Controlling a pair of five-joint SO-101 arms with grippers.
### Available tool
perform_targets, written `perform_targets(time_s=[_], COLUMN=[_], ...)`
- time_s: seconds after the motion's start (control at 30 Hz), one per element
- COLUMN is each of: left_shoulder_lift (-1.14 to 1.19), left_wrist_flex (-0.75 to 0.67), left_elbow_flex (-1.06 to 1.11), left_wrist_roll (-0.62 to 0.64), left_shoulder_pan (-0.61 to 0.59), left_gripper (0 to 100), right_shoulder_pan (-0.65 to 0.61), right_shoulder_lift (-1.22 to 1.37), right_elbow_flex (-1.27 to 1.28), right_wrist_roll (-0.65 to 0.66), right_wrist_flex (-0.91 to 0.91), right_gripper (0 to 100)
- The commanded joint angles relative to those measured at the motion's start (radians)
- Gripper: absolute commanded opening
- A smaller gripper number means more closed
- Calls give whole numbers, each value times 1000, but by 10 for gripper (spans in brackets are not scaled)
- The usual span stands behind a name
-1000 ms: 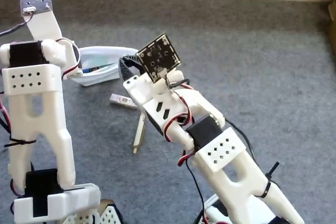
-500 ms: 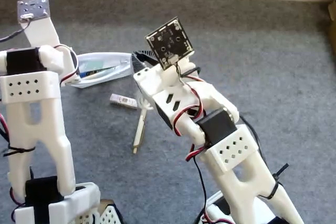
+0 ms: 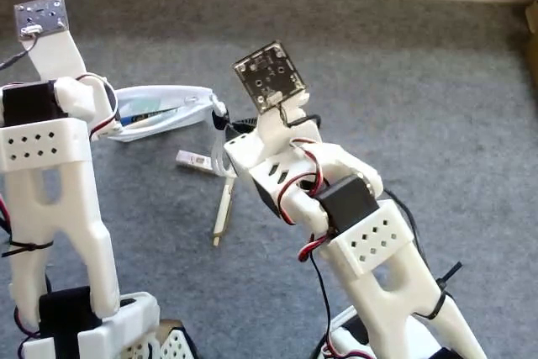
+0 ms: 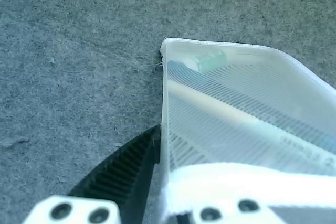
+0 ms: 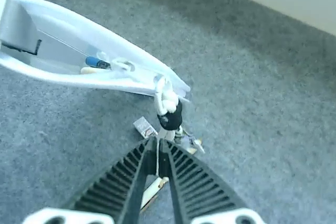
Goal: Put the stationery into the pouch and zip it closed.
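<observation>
"Where's the pouch [image 3: 160, 111]?"

"Between the arms. The left gripper [image 4: 161, 148] clamps one end, and the right gripper [image 5: 157, 142] pinches the zip pull [image 5: 167, 103]. A pen [image 3: 224, 203] and a small white piece [image 3: 196, 161] lie outside, near it."

Left arm [image 3: 50, 199], right arm [image 3: 387, 283]: white plastic shells, black servo blocks, dotted vent holes. Red-and-black cables [image 3: 284, 206] near the square camera board [image 3: 269, 77]. Fingers [image 5: 126, 182] black, ribbed.
</observation>
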Motion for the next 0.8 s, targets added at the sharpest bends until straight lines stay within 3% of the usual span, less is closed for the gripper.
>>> perform_targets(time_s=[0.0, 0.37, 0.47, 0.77], left_shoulder_lift=[-22, -24, -24, -24], left_wrist_flex=[-15, -43, -43, -44], left_elbow_flex=[-7, -42, -61, -53], left_wrist_roll=[2, 5, 6, 6], left_shoulder_pan=[-70, -197, -228, -229], left_gripper=[7, 7, 7, 7], right_shoulder_pan=[13, 16, 16, 18], right_shoulder_lift=[-7, 12, 99, 473], right_elbow_flex=[21, 38, 33, -76], right_wrist_roll=[-84, -192, -232, -351], right_wrist_flex=[2, 2, 1, -28], right_gripper=[6, 43, 98, 102])
